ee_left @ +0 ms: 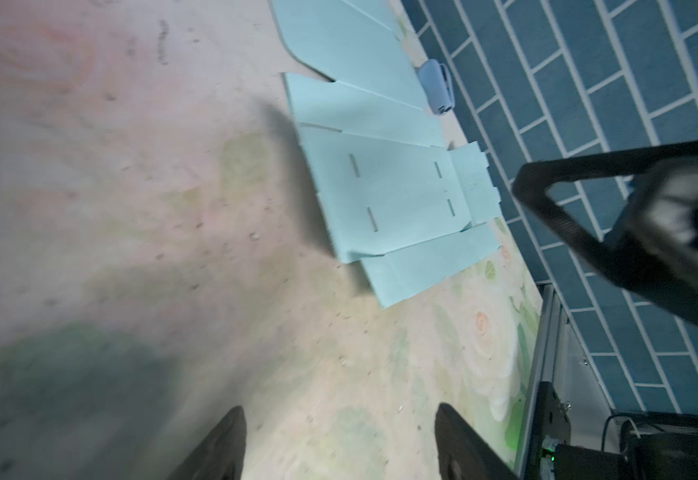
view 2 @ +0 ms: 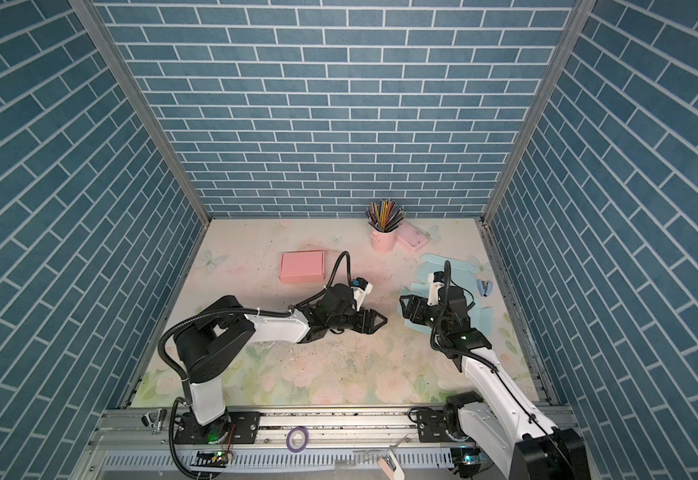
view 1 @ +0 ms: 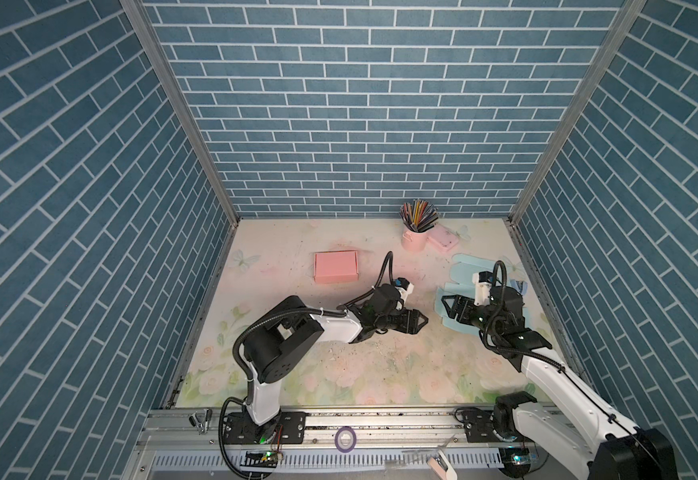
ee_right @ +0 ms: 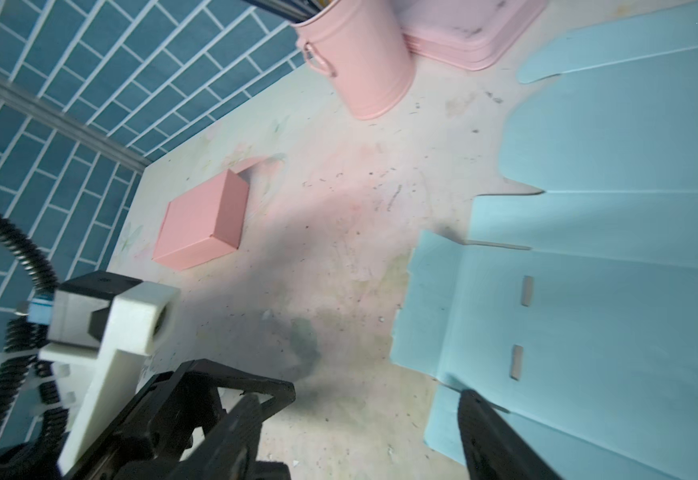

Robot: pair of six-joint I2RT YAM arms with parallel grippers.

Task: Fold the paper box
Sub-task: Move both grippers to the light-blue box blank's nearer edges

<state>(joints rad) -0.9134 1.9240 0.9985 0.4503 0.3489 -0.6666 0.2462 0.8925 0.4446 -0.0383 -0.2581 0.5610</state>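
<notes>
The paper box (view 1: 463, 270) (view 2: 428, 272) is a light blue flat cut-out with creases and slots, lying unfolded at the table's right side; it also shows in the left wrist view (ee_left: 380, 187) and the right wrist view (ee_right: 609, 249). My right gripper (view 1: 442, 305) (ee_right: 359, 399) hovers at the sheet's left edge, open, one finger over a blue side flap and the other over bare table. My left gripper (view 1: 422, 320) (ee_left: 339, 415) stands open over the table middle, pointing at the sheet, apart from it and holding nothing.
A closed pink box (view 1: 336, 267) sits at the back left. A pink cup of pencils (view 1: 414, 237) and a pink case (view 1: 442, 240) stand at the back. A blue stapler (view 1: 517, 286) lies by the right wall. A tape roll (view 1: 345, 438) rests on the front rail.
</notes>
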